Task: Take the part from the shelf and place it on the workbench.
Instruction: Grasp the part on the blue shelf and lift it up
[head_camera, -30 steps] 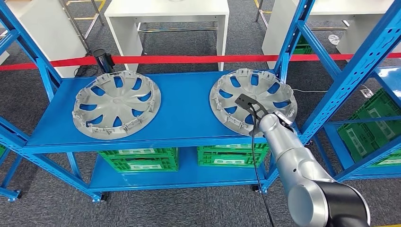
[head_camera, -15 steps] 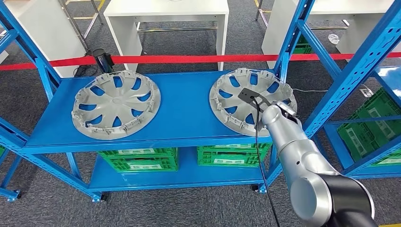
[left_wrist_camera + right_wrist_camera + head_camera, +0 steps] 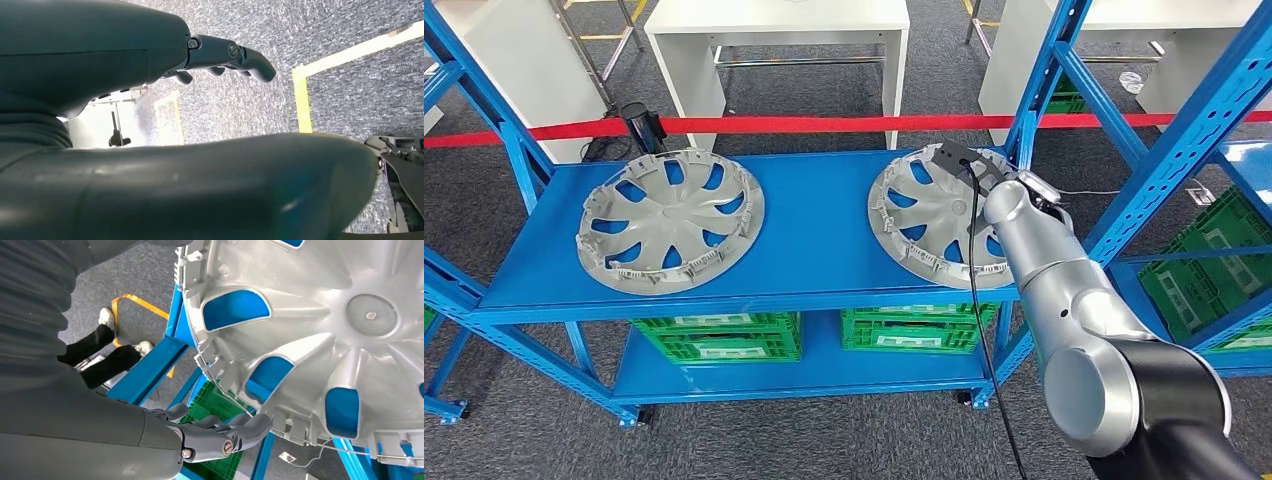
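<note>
I see the blue shelf [image 3: 824, 230] across most of the head view, carrying two grey wheel covers on its top deck. The left wheel cover [image 3: 670, 220] lies flat, well apart from the arm. The right wheel cover [image 3: 944, 215] is the part I am after; it lies on the shelf near the right upright, and my silver right arm [image 3: 1064, 300] reaches up over its right side.

In the right wrist view the right robot hand [image 3: 220, 435] sits just beside the rim of that cover [image 3: 320, 340], fingers [image 3: 250, 427] stretched out and loosely apart with nothing between them. The fingertips are close under the clipped edge of the rim; I cannot tell for sure whether they touch it, but I would say they are just short of it.

The left robot hand [image 3: 225, 55] hangs over grey carpet with a yellow floor line, fingers extended and holding nothing.

On the lower deck stand green crates [image 3: 714, 335], side by side under the covers; what is inside them is hidden from me. More green crates [image 3: 1204, 270] sit in the neighbouring rack on the right.

White worktops [image 3: 774, 30] stand beyond a red barrier tape [image 3: 774, 126].
</note>
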